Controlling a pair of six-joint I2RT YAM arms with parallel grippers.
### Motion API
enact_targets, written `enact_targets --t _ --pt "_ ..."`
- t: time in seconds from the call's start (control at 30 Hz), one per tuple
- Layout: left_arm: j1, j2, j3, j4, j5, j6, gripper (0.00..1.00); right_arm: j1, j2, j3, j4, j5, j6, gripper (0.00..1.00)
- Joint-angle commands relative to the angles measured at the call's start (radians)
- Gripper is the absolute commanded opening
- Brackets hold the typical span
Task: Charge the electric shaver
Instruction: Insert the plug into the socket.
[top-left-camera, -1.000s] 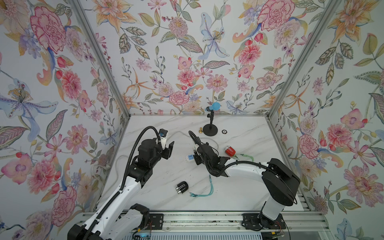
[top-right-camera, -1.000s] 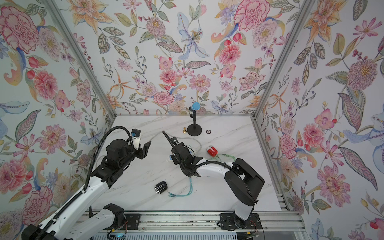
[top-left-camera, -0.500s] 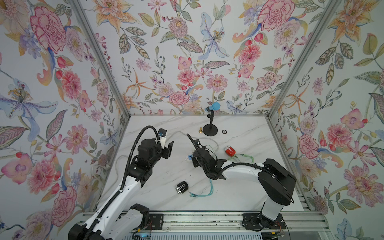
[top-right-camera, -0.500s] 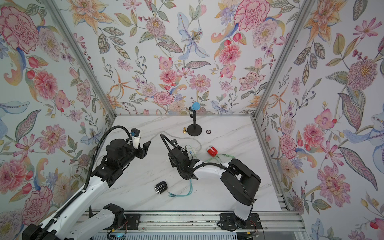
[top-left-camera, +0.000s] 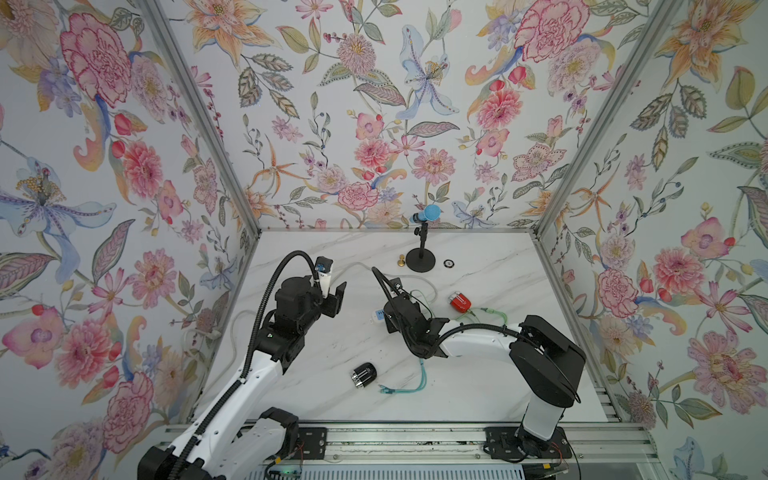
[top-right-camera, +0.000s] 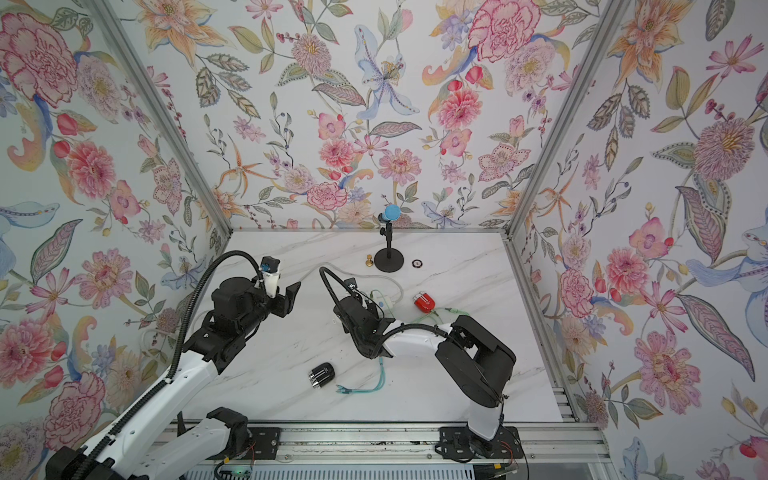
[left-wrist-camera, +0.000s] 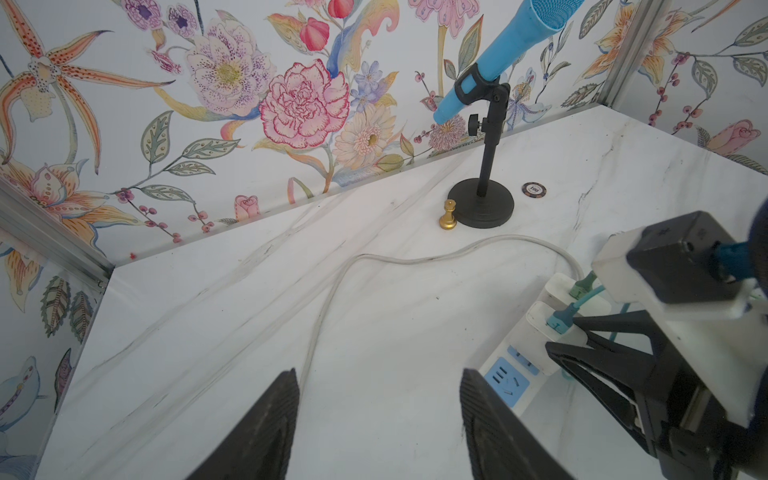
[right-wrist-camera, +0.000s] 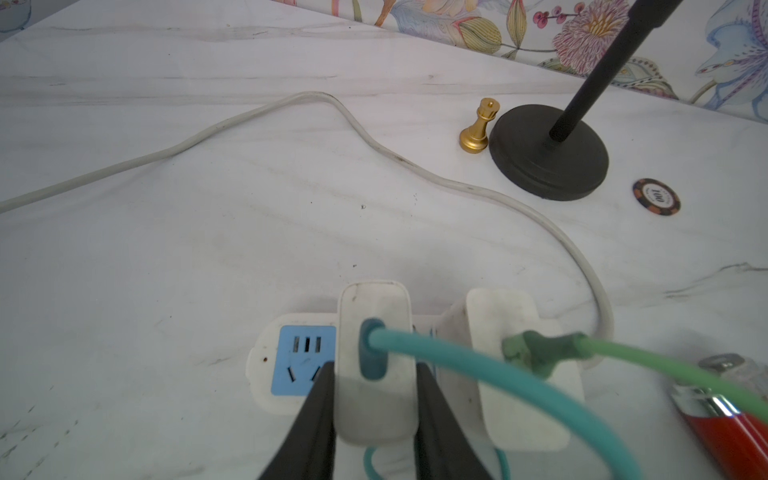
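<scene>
Gripping a white charger adapter (right-wrist-camera: 374, 303), the right end effector (right-wrist-camera: 374, 374) has a finger on each of its sides. The adapter is held above the power strip (right-wrist-camera: 305, 357), not plugged in, and a teal cable (right-wrist-camera: 457, 349) comes out of it. Left end effector (left-wrist-camera: 376, 378) hangs near the power strip, jaws apart, nothing between them. The black electric shaver (top-left-camera: 364, 375) lies on the surface (top-left-camera: 457, 395), well apart from the power strip on the robot-base side. The cable's loose end lies just beside the shaver, not plugged in.
</scene>
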Motion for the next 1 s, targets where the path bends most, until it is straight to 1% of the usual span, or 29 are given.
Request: enact_targets --t 0.0,0.3,0.47,0.57,0.73,0.97 --pt "0.014 0.003 -0.009 0.012 0.023 -0.012 0.65 0.010 0.035 0.025 -0.043 0.023 0.031 0.00" --pt "0.015 0.001 -0.010 0.010 0.025 -0.012 0.65 0.024 0.028 0.022 -0.085 0.039 0.078 0.00" --pt "0.017 0.000 -0.011 0.009 0.027 -0.012 0.65 0.033 0.024 0.009 -0.106 0.028 0.107 0.00" --pt "0.017 0.000 -0.010 0.009 0.029 -0.012 0.65 0.031 0.046 0.017 -0.119 0.030 0.116 0.00" --pt "0.017 -0.005 -0.009 0.005 0.022 -0.014 0.65 0.016 0.110 0.070 -0.216 0.029 0.144 0.00" --pt "0.017 -0.007 -0.013 0.005 0.016 -0.014 0.65 0.009 0.142 0.032 -0.224 0.018 0.159 0.00"
